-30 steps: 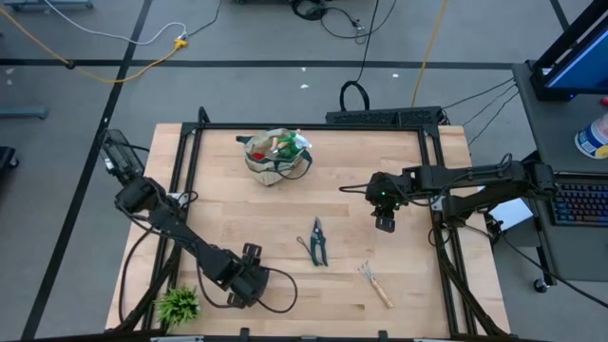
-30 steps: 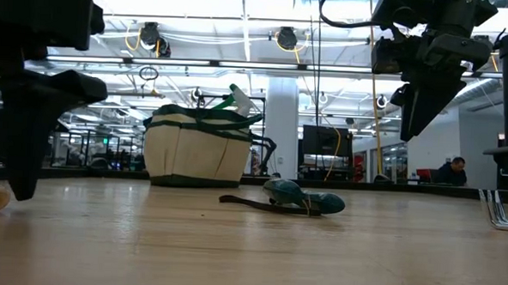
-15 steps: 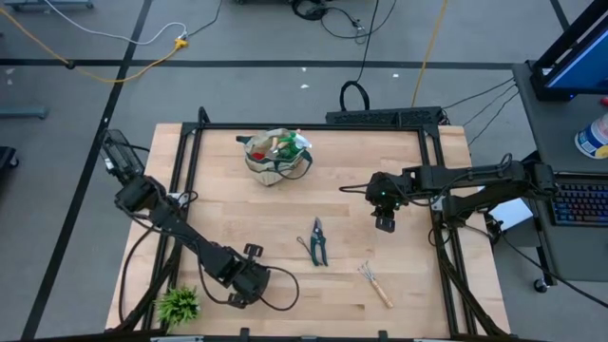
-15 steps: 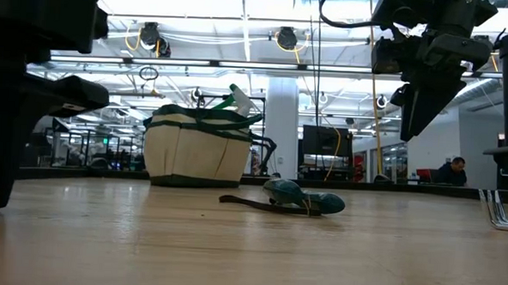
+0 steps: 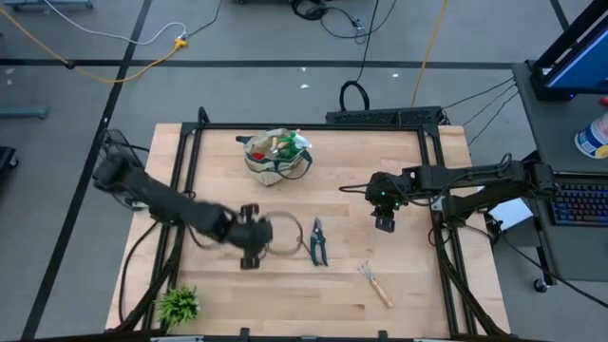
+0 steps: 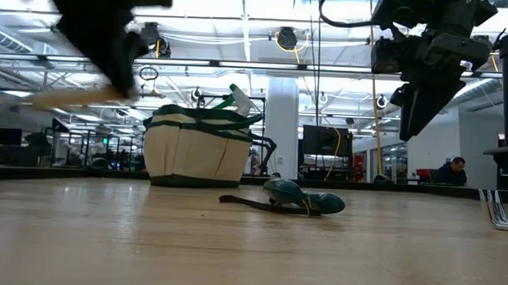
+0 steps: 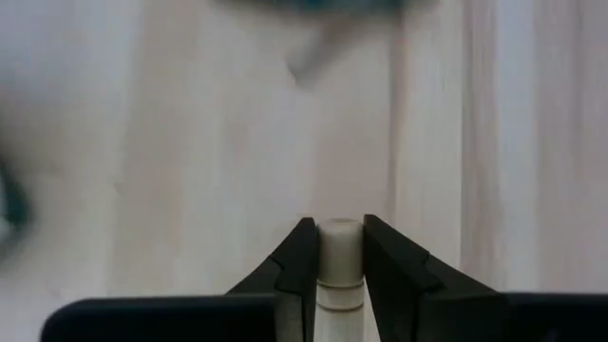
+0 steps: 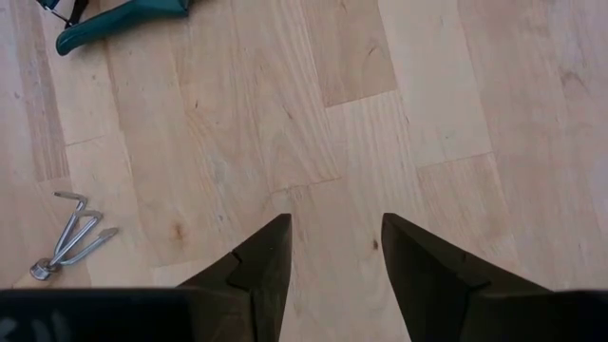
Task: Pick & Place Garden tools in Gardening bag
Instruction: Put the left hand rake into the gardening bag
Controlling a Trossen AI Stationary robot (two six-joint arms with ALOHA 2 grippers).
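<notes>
Bench [image 5: 218, 285] of pale wood carries the work area, with both arms over it.

Left gripper [image 5: 249, 234] is positioned near the middle of the bench, just beside the pruning shears [image 5: 316, 243] on their left side. In the left wrist view its jaws are clenched on the end of a pale wooden handle [image 7: 339, 249], which sits squarely between the two dark fingers [image 7: 296, 261]. In the low view this gripper is raised well above the bench surface, and the wooden handle projects sideways from it. Which tool the handle belongs to cannot be told; its head is hidden.

Right gripper [image 5: 384, 222] hangs over the right half of the bench, clear of every item. In the right wrist view its jaws are released, spread apart over bare wood with nothing between them.

Gardening bag [image 5: 276, 157] stands upright near the far edge of the bench, left of centre. Its beige canvas body has dark green trim, and red and green items show in its open top.

Pruning shears lie flat near the bench centre, between the two grippers, with teal grips.

Hand rake [image 5: 374, 282] lies flat toward the near right part of the bench, apart from the shears, its metal tines pointing toward the shears and its wooden handle toward the near edge.

Small leafy plant [image 5: 178, 305] sits at the near left corner of the bench.
</notes>
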